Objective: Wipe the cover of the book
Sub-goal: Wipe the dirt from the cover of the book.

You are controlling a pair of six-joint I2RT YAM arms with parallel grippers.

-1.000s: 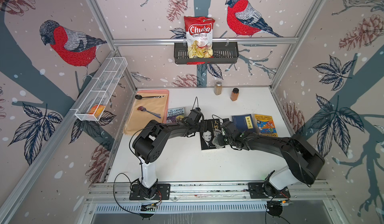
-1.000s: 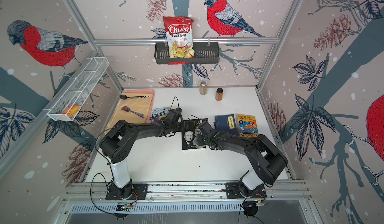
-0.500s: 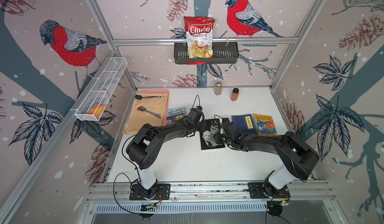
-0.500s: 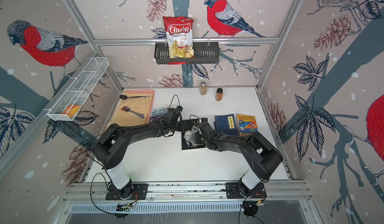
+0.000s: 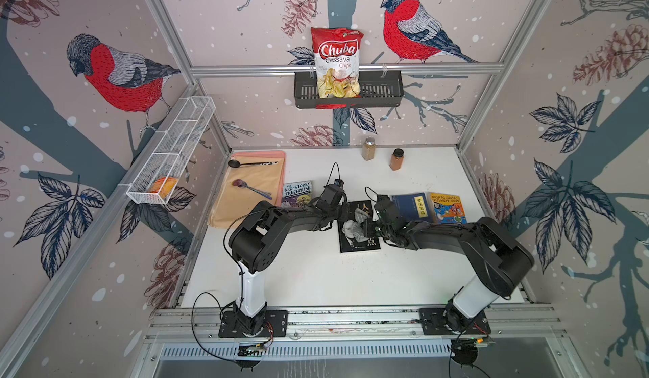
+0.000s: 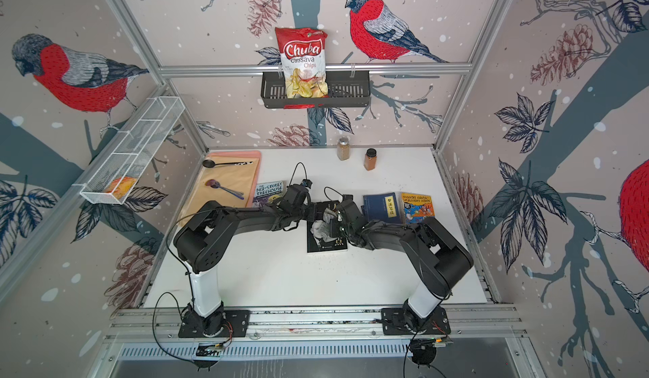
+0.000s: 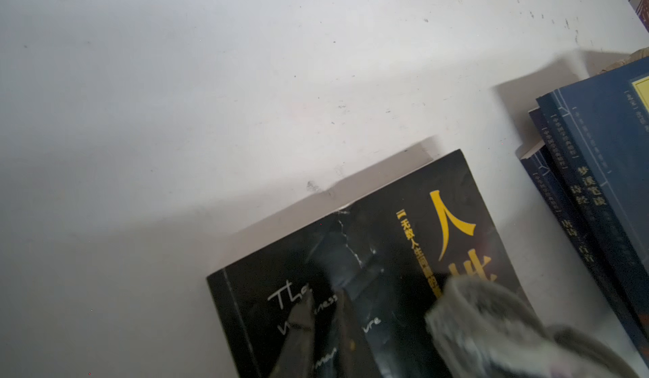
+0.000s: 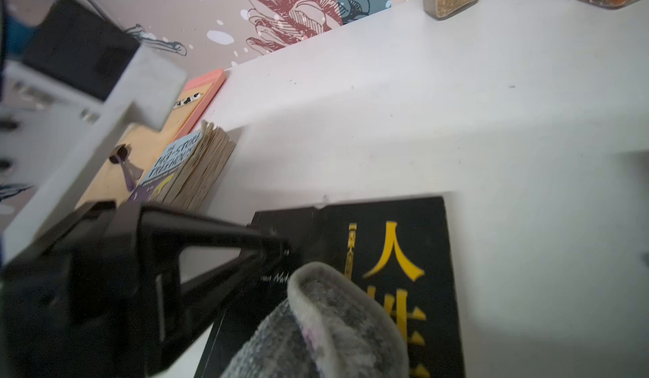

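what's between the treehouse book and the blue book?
The black book, lying flat, with the grey cloth on its cover. Both top views show it.

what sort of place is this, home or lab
Probably a robot test cell: an aluminium frame holds bird-print panels around a white table, with a left arm and right arm bolted to a front rail.

Left tool (image 8: 277, 248) narrowed at far edge of black book (image 5: 358, 243), grey cloth (image 8: 333, 323) shifted farther

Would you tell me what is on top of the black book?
On the black book rest a grey cloth and the left pincer; the cover beneath the cloth is hidden.
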